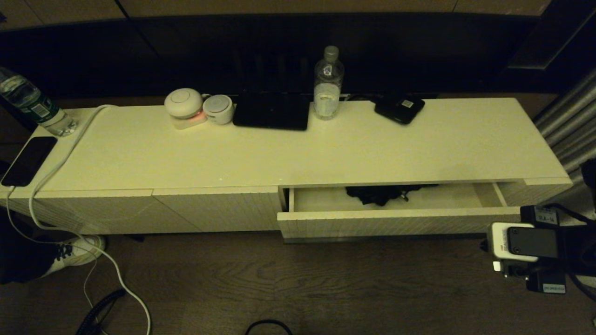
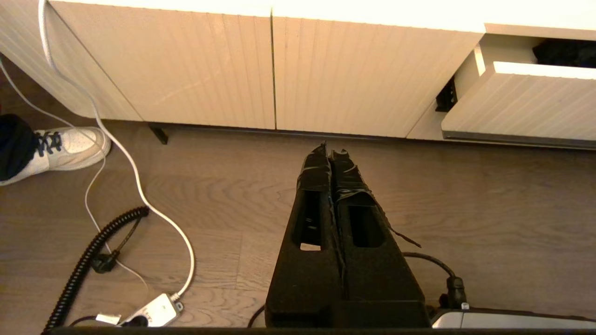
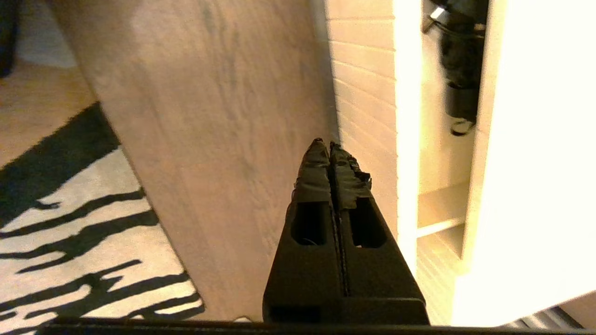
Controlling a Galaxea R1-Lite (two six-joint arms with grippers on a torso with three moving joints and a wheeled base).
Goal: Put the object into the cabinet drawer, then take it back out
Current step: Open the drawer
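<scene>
Inside the half-open wide shallow white cabinet drawer, toward its back edge and partly tucked under the cabinet top, lies the object, a crumpled black bundle that looks like cloth or straps, so judging by how things lie, the "put it in" half looks done and the "take it back out" half is what's left. The bundle sprawls with its long axis running along the drawer's width, sitting about mid-drawer. In the head view, the right arm is moving low at roughly 4 o'clock from the drawer, just past its right front corner. The right gripper has its fingers clenched together on nothing, hanging in front of the ribbed drawer face and apart from it; from there the bundle lies ahead, beyond the front panel and down inside. The left gripper is also pressed closed and empty, low over the wood floor in front of the closed ribbed panels, with the drawer well off at about 2 o'clock. So I'd say the right arm is clearly the nearer one for the reach-in.
</scene>
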